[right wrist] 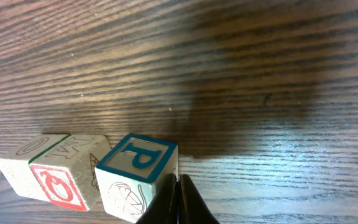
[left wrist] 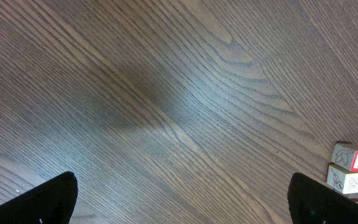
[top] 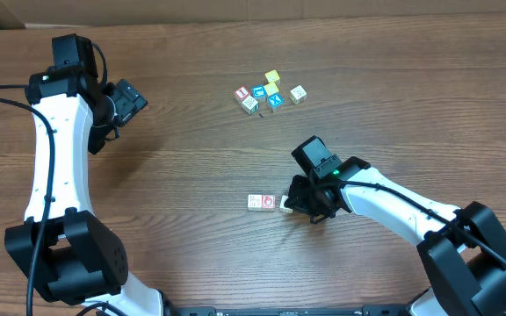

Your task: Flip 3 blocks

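Three small picture blocks lie in a row at the table's middle front. The left one (right wrist: 25, 163) (top: 255, 202) is cream. The middle one (right wrist: 59, 183) (top: 269, 202) shows a red ring on white. The right one (right wrist: 135, 168) has a teal P on top and a leaf drawing on its near side; in the overhead view my right gripper mostly hides it. My right gripper (right wrist: 179, 182) (top: 295, 204) is shut and holds nothing, with its fingertips against the P block's right side. Far off at the upper left, my left gripper (left wrist: 184, 202) (top: 134, 98) stands open over bare wood.
A cluster of other cubes lies at the back centre: yellow ones (top: 272, 77), blue-faced ones (top: 259, 92), a red-faced one (top: 243, 92) and a cream one (top: 298, 94). Its edge shows at the left wrist view's lower right (left wrist: 347, 168). The wood table (top: 174, 175) spreads all around.
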You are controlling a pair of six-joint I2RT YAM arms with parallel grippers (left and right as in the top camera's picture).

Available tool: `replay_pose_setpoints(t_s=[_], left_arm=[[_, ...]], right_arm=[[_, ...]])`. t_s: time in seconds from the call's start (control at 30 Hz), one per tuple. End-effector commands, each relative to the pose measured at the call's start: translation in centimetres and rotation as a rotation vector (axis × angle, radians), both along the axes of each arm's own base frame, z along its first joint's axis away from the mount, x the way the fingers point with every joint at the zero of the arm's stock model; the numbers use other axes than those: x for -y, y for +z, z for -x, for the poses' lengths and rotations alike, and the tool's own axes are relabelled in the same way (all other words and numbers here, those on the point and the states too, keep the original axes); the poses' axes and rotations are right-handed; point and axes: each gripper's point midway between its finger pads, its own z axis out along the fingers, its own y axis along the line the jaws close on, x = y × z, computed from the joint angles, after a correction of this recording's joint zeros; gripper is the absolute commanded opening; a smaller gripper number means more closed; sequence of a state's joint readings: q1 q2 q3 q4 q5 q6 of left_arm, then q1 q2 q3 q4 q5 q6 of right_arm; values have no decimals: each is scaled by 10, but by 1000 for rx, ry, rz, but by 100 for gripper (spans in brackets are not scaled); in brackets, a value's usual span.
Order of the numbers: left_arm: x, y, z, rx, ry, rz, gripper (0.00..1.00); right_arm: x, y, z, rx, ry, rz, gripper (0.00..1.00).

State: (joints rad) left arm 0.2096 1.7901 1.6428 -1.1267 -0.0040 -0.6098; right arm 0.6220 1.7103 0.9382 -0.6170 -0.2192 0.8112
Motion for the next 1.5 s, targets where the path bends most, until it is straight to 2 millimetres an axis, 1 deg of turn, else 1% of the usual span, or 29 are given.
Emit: replay_pose_setpoints(t_s=[0.0, 0.33, 0.53, 0.9, 1.07, 1.33, 1.47], left_arm=[[-2, 3, -4, 8, -6, -10, 100], [-2, 3, -4, 8, -6, -10, 100], [-2, 2, -4, 8, -6, -10, 100], [-2, 2, -4, 8, -6, -10, 100], [-2, 2, -4, 8, -6, -10, 100], [-2, 2, -4, 8, -6, -10, 100], [-2, 2, -4, 8, -6, -10, 100]], right_arm=[[-2, 6, -7, 40, 5, -7, 4], [-6, 8, -12, 63, 5, -25, 4], [-15, 11, -15, 84, 19, -53, 4], [-20, 12, -11, 75, 25, -68, 4], [-19, 12, -12, 79, 21, -62, 10], [-16, 11, -15, 96, 26, -43, 17], [-16, 11, -15, 103, 46, -41, 18]])
